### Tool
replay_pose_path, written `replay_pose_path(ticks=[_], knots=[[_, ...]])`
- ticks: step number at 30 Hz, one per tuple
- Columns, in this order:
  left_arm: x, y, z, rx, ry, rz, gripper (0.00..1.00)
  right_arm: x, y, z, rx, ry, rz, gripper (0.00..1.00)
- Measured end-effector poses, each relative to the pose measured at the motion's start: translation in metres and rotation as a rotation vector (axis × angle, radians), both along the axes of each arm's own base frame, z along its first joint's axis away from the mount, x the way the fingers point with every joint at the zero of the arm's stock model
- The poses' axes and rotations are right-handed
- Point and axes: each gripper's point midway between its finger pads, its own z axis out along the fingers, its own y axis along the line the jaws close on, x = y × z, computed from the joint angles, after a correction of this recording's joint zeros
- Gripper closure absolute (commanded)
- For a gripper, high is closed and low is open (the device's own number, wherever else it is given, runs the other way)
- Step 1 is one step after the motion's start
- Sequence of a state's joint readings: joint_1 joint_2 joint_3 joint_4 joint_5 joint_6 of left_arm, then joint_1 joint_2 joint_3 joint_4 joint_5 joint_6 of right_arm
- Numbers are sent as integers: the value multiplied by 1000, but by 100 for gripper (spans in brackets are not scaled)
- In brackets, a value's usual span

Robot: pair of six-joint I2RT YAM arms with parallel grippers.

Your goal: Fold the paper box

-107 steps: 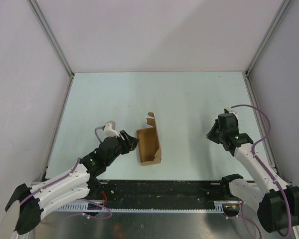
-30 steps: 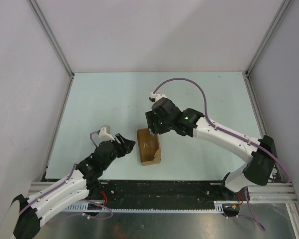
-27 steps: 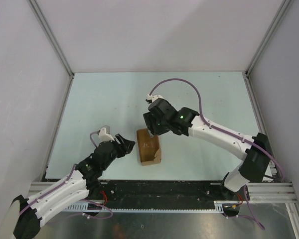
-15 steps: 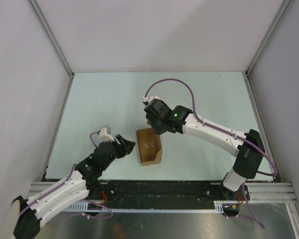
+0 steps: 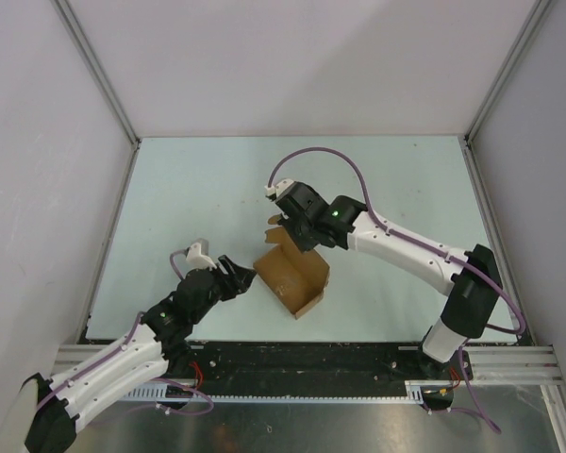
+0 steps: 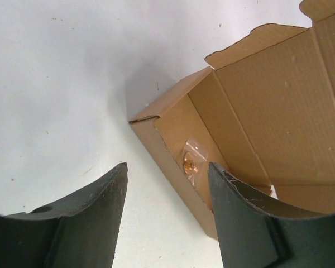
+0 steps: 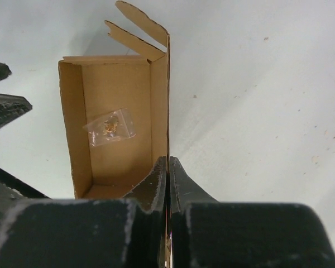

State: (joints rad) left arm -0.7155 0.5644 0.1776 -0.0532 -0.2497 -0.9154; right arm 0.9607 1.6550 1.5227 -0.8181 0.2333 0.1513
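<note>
The paper box (image 5: 295,275) is an open brown cardboard box, turned at an angle near the table's front middle. Its lid flaps stand up at the far end. My right gripper (image 5: 288,236) is shut on the box's thin side wall (image 7: 167,111), the fingers pinching it edge-on. A small clear plastic bag with something golden (image 7: 109,127) lies inside the box, also seen in the left wrist view (image 6: 191,162). My left gripper (image 5: 248,275) is open and empty, just left of the box's near corner (image 6: 142,120), not touching it.
Grey walls with metal posts (image 5: 94,71) enclose the table (image 5: 377,179) on three sides. The black rail (image 5: 302,363) with the arm bases runs along the front edge.
My right arm swung in from the right, closed on the box's wall, and has rotated and pulled the box rightward. The left arm stayed almost still.
</note>
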Motion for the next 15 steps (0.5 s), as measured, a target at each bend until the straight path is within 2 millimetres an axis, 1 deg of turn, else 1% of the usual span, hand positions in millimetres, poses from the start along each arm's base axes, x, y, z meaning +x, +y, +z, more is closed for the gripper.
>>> replay_pose_path(ticks=[4,7,11,15], knots=[[-1,1,0,1,1,-1,35,9,-10,5,-48,-39,75,100],[-2,0,0,4,2,-9,36,15,-17,13,-46,-53,144,100],[-4,0,0,3,1,-20,35,30,-36,35,9,-76,222,100],[-4,0,0,14,-3,-27,35,41,-50,56,52,-132,312,100]])
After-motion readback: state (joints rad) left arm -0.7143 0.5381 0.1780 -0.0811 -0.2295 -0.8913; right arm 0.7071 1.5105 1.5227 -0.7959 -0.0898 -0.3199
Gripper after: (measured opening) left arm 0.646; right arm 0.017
